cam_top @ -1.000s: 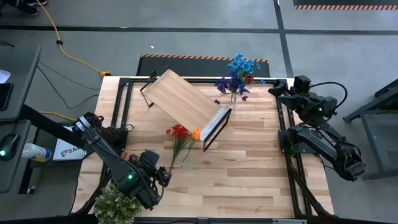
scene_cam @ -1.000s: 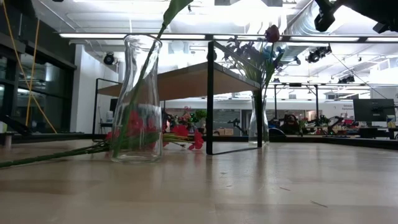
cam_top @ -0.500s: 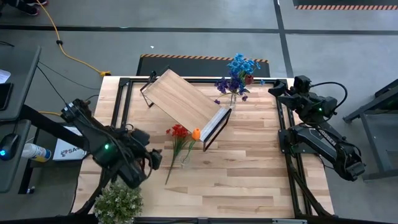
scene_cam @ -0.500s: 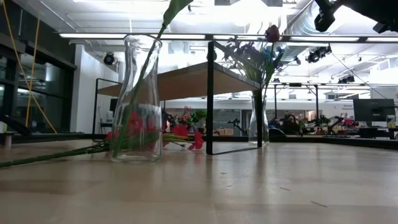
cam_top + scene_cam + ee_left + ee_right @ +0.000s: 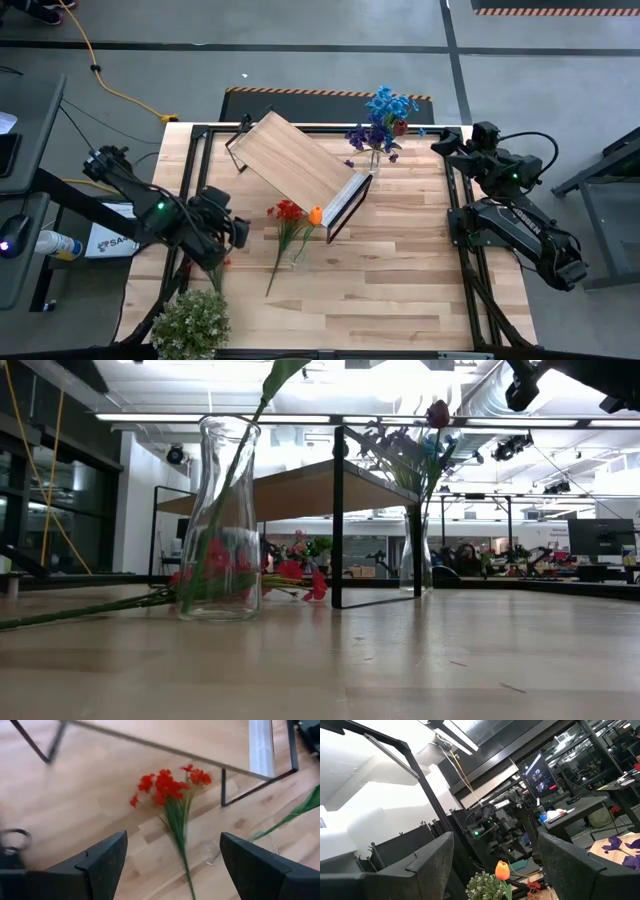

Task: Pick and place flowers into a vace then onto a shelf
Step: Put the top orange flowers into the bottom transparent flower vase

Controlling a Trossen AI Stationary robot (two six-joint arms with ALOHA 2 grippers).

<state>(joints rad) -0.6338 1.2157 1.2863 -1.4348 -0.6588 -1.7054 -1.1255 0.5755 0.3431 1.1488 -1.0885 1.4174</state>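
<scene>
A bunch of red flowers (image 5: 288, 212) lies flat on the table, its stalks pointing toward the near edge; it also shows in the left wrist view (image 5: 167, 785). Beside it stands a clear glass vase (image 5: 222, 520) with an orange-bloom stem (image 5: 316, 214) in it, leaning on the rim. A second vase with blue and purple flowers (image 5: 380, 125) stands by the far edge. The shelf (image 5: 300, 165) stands tilted across the table between them. My left gripper (image 5: 225, 232) hovers left of the red flowers, open (image 5: 172, 839). My right gripper (image 5: 445, 145) waits at the far right, open.
A bushy pale-green leafy clump (image 5: 190, 325) sits at the near left corner. The shelf's black frame legs (image 5: 338, 520) stand close to the clear vase. Bare planks (image 5: 400, 280) stretch across the near right of the table.
My left arm has swung up from the near edge by the leafy clump toward the far and left, and its gripper now faces the red flowers. The flowers, vases and shelf have stayed where they were.
</scene>
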